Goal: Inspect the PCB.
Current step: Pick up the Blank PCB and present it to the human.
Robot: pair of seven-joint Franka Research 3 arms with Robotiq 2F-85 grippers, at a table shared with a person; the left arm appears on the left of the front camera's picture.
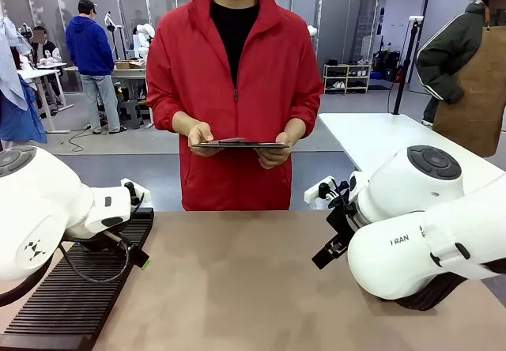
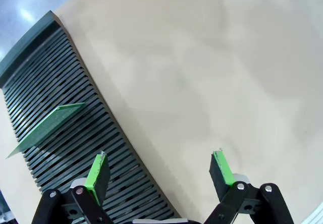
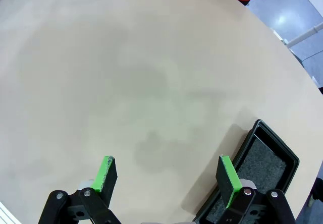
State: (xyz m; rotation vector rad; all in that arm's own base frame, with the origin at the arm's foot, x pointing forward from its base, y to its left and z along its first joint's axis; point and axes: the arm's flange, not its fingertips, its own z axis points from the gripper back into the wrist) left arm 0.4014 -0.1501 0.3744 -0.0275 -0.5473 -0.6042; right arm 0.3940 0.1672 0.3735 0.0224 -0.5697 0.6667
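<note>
Left gripper (image 2: 159, 156): released, jaws wide, nothing between the green pads (image 2: 97, 172). It hangs over the edge where the black slotted rack (image 2: 60, 82) meets the bare tan bench (image 2: 202, 72).

PCB (image 2: 48, 128): green board at 9 o'clock in the left wrist view, on the rack and standing on edge in line with its ribs. One long edge is raised. It sits to the side of the left pad, apart from it, with no contact. Cannot tell whether it is seated in a slot.

Right gripper (image 3: 165, 159): released, jaws wide and empty, above open bench surface. Shallow black tray (image 3: 275, 151) with a grey foam floor at 4 o'clock in the right wrist view, just beside the right-hand pad.

Front view: rack at 8 o'clock under the left arm, right arm at 4 o'clock. Person (image 1: 235, 90) in a red jacket at 12 o'clock on the far side, holding a dark clipboard (image 1: 241, 143) flat at waist height, well apart from both grippers.
</note>
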